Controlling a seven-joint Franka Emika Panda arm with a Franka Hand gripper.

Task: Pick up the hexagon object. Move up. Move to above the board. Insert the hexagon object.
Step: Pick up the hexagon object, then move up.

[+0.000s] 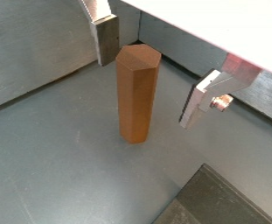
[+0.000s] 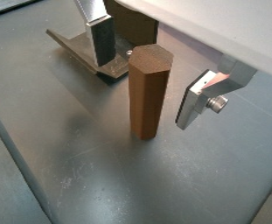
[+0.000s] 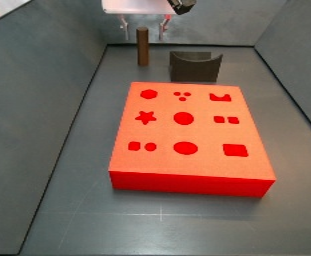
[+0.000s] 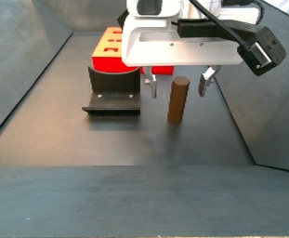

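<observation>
The brown hexagon peg (image 1: 137, 94) stands upright on the grey surface (image 1: 68, 166), free of any support, near the back wall and well apart from the red board (image 3: 187, 135). The tool (image 1: 158, 70) hangs over it with its two silver fingers (image 1: 201, 99) spread, one on each side of the peg's upper part; in both wrist views a clear gap shows between each dark pad and the brown wood, so nothing is clamped. This straddling pose reads as the set-up for the pick: with the peg centred between the plates, closing should catch it on opposite flat sides, which is likely why the fingers line up across the hexagon and not along an edge. In a side view the fingers (image 4: 151, 85) reach only partway down the peg (image 4: 177, 100), so the grip would fall on the upper part, leaving the lower end free to enter a hole in the board later. The dark fixture (image 2: 87, 48) sits just beside the peg on the surface, close to one finger in a wrist view, but whether it would be touched on closing cannot be judged. The board lies flat with its darker cut-outs facing up, none of them filled. My judgement is that the task is at its first step, the grasp not yet made; a tilted closing could tip the slim peg.
</observation>
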